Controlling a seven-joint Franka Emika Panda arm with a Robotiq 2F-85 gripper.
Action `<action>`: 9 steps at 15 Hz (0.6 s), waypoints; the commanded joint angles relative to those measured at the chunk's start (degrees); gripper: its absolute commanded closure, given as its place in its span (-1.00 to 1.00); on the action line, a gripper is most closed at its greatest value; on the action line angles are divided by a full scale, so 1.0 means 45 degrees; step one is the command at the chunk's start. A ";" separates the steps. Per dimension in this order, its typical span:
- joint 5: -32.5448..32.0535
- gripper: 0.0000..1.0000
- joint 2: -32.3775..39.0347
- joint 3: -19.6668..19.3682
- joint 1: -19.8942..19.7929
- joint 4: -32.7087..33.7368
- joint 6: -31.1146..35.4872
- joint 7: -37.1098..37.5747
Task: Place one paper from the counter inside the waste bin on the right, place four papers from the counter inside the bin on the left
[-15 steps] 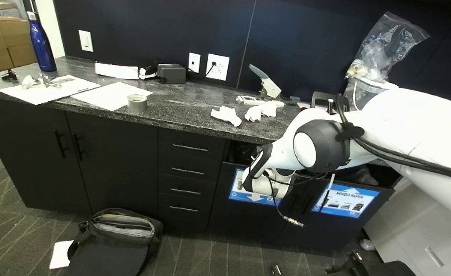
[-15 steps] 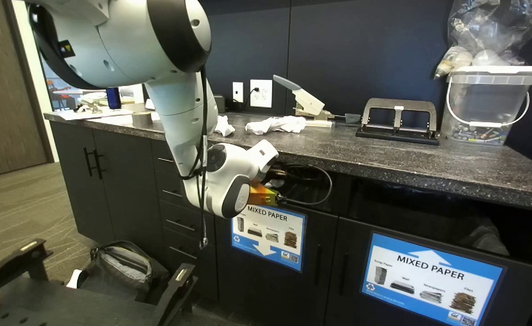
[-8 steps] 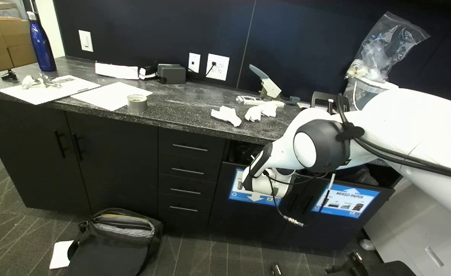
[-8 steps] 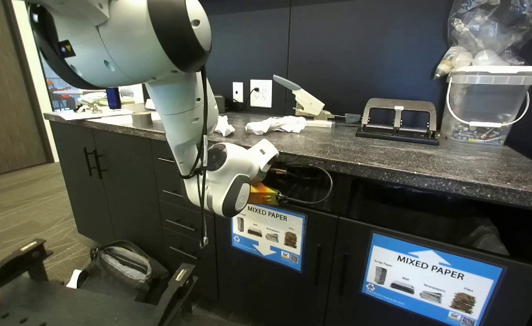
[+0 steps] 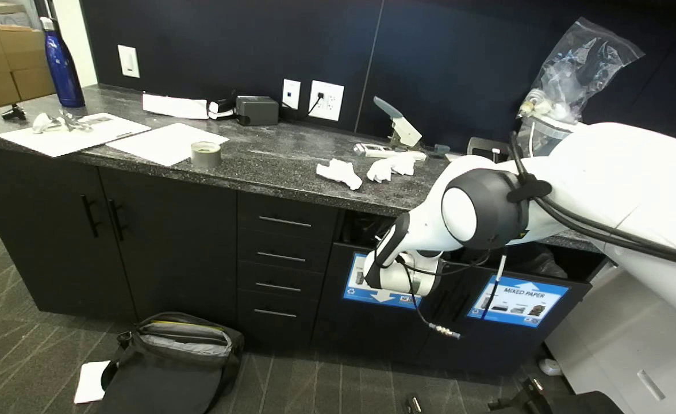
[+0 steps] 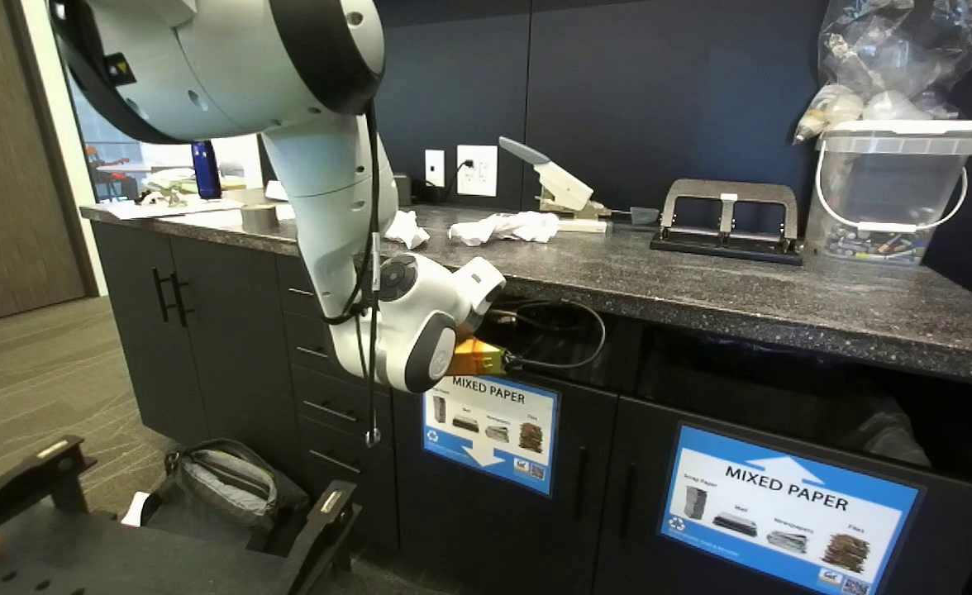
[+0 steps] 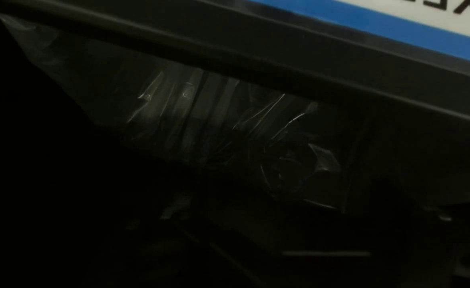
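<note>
On the counter (image 5: pixel 275 161), behind its front edge, lies a crumpled paper (image 5: pixel 339 173) on the side toward the tape roll (image 5: pixel 206 155), with a longer lump of paper (image 5: pixel 391 167) beside it that may be two wads together. Both stay put over the last second, and what changes is me: my arm (image 5: pixel 614 167) rides slightly higher, while my wrist (image 6: pixel 412 307) barely shifts. I judge that a paper has perhaps just gone into the left bin (image 6: pixel 589 405) and that I am starting to back out, which would send me to the counter for another. Nothing proves it: the wrist view gives only shiny bin liner (image 7: pixel 187 96), a strip of the sign (image 7: pixel 379 30) and darkness. That darkness leaves my jaws faint, but they are wide open, not gripping a wad. My arm reaches in front of the counter's edge and folds down, the wrist low outside the cabinet (image 5: pixel 183 259), bent so that the orange bracket (image 6: pixel 476 357) points in at the left bin. The right bin (image 6: pixel 961 512) stands next along, apart from my wrist.
</note>
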 commanded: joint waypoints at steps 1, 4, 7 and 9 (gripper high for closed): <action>-0.0604 -1.00 -0.2005 0.0052 0.0287 -0.2972 -0.0184 -0.0050; -0.1968 -1.00 -0.3568 0.0189 0.0207 -0.4778 -0.1731 0.0059; -0.3314 -1.00 -0.5384 0.0193 0.0186 -0.6488 -0.3620 0.0237; -0.4244 -1.00 -0.6653 0.0307 0.0105 -0.7332 -0.5053 0.0365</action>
